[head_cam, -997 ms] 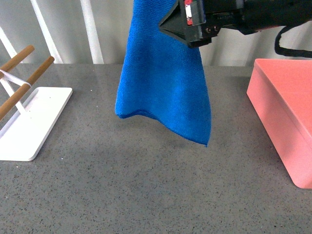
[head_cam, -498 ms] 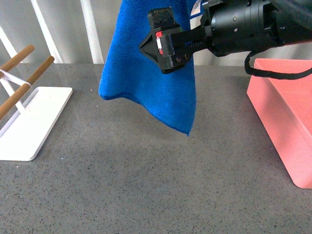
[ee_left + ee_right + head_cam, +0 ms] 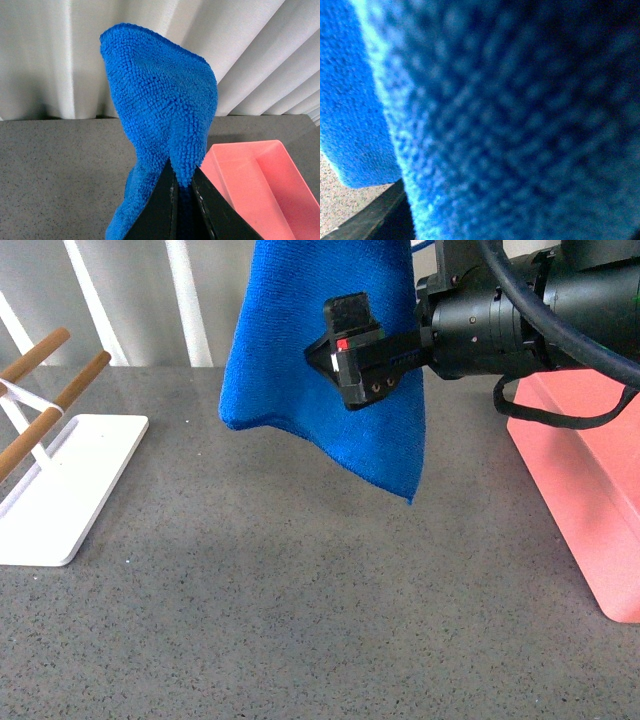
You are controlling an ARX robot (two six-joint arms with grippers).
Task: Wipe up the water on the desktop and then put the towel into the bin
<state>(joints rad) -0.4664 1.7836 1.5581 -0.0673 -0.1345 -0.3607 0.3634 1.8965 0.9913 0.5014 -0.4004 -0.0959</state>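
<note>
The blue towel hangs in the air above the dark speckled desktop, its top out of the front view. My left gripper is shut on a fold of the towel, which stands up out of the jaws. My right gripper reaches in from the right, open, against the front of the hanging cloth. Blurred towel fills the right wrist view, with one dark finger at its edge. The pink bin stands on the desktop at the right and also shows as the bin beyond the left jaws.
A white rack base with wooden bars stands at the left of the desktop. White vertical slats run along the back.
My right arm has come down and to the left across the front of the towel. The towel swung left, then back right, and its lower corner hangs a little higher.
</note>
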